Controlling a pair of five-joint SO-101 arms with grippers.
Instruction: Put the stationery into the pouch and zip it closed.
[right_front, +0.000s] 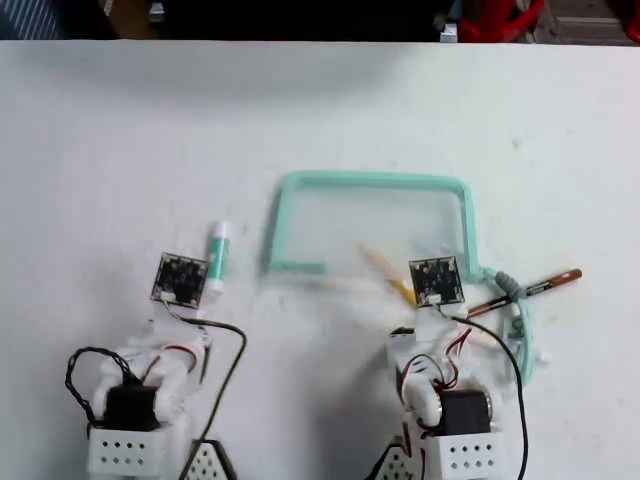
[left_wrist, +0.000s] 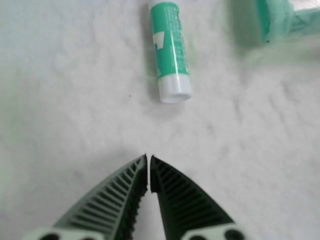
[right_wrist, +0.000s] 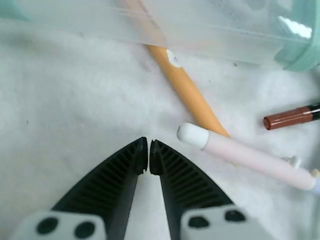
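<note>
A flat pouch (right_front: 370, 181) of clear plastic with a mint-green zip border lies on the white worktop (right_front: 120, 140), near the middle and just ahead of the right arm (right_front: 445, 400). Its green border runs along the far side and down the right side. On the near side it stops short at the left corner, and a loose green strip trails down past the right arm.

A long orange pen (right_wrist: 186, 86) lies slantwise at the pouch's near edge. Its far end shows through the clear sheet (right_wrist: 200, 25) and its near half lies out on the worktop; whether that far end is inside the pouch or under it cannot be told. A pale pink pen with a white cap (right_wrist: 250, 156) lies on the worktop, touching the orange pen's near end. A reddish-brown pen with a black band (right_front: 530, 287) lies across the pouch's right green border, its brown end pointing away from the pouch (right_wrist: 292, 116).

A green-and-white glue stick (right_front: 218, 255) lies on the worktop well left of the pouch, outside it. Its white end (left_wrist: 175, 90) points towards the left arm (right_front: 140, 400).

The left jaws are together, tips all but meeting, with nothing between them, a short way from the glue stick. The right jaws are likewise together and hold nothing, just beside the pink pen's white cap.
</note>
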